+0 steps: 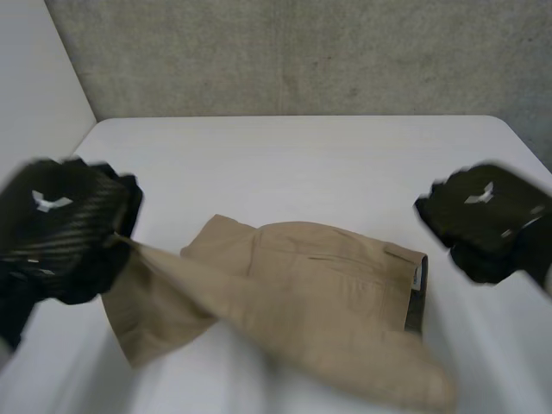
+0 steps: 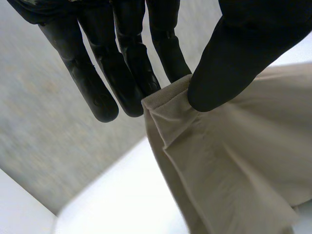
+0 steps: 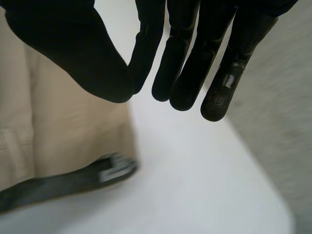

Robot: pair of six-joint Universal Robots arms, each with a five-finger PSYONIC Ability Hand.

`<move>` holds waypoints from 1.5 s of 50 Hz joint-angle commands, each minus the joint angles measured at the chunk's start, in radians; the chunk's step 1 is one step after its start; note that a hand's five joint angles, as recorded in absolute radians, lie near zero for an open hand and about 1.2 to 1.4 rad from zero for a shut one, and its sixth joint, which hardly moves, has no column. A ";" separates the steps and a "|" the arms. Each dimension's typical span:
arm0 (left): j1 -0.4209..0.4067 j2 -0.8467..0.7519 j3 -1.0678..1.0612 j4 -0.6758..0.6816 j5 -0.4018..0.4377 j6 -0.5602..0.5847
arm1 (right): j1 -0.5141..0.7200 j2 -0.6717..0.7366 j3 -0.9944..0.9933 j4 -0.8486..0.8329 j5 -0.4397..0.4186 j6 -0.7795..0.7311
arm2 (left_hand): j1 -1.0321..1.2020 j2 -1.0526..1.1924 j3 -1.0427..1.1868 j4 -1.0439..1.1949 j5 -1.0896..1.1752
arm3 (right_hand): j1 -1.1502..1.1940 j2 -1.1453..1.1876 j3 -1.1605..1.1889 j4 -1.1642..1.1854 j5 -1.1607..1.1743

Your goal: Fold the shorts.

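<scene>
A bare lab-like test room: a plain white table [image 1: 302, 164] set against a rough grey concrete wall [image 1: 302, 52], white panel [image 1: 34, 86] alongside.

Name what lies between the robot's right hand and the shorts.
Only bare white table: the right wrist view shows it between the nearly closed right hand and the waistband end of the shorts.

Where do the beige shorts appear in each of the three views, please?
Head view: shorts mid-table, an edge raised to the left hand.
Left wrist view: hem pinched between that hand's thumb and fingers.
Right wrist view: shorts beside the nearly closed right hand.
Shared landmark: the white table.
</scene>
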 commanded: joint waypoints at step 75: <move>0.080 -0.513 0.528 0.480 -0.004 -0.002 | 0.094 0.217 -0.248 -0.455 0.086 0.346 | 0.290 0.198 0.205 0.202 0.264 | 0.471 0.222 0.201 0.204 0.222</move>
